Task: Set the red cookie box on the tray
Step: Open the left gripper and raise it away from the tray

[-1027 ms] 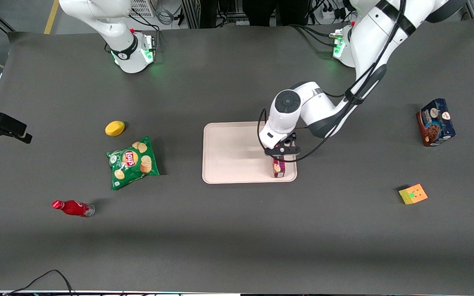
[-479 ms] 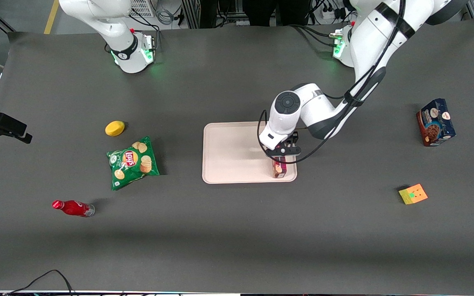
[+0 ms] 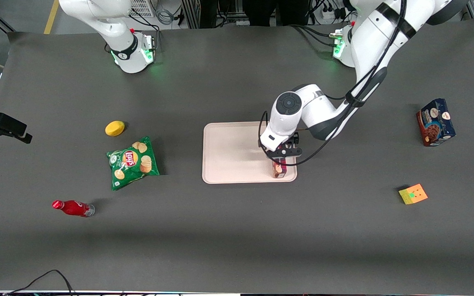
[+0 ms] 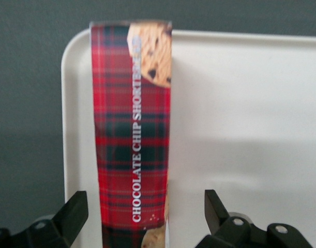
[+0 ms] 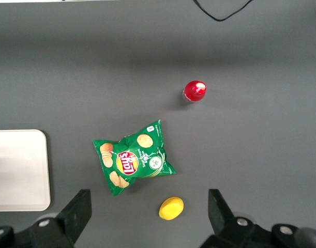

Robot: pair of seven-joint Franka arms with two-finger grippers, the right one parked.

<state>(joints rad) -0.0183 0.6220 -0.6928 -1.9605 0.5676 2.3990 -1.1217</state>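
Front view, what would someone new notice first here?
The red cookie box standing on the tray near the tray's edge toward the working arm's end, with the gripper open just above it, fingers apart on either side. Next, the green chip bag toward the parked arm's end.

The left arm [image 3: 323, 111] is glossy white with dark bands at its joints, a round grey cap and black cables. Its gripper [image 4: 145, 227] has black fingers [image 4: 72, 214], seemingly with small screws.
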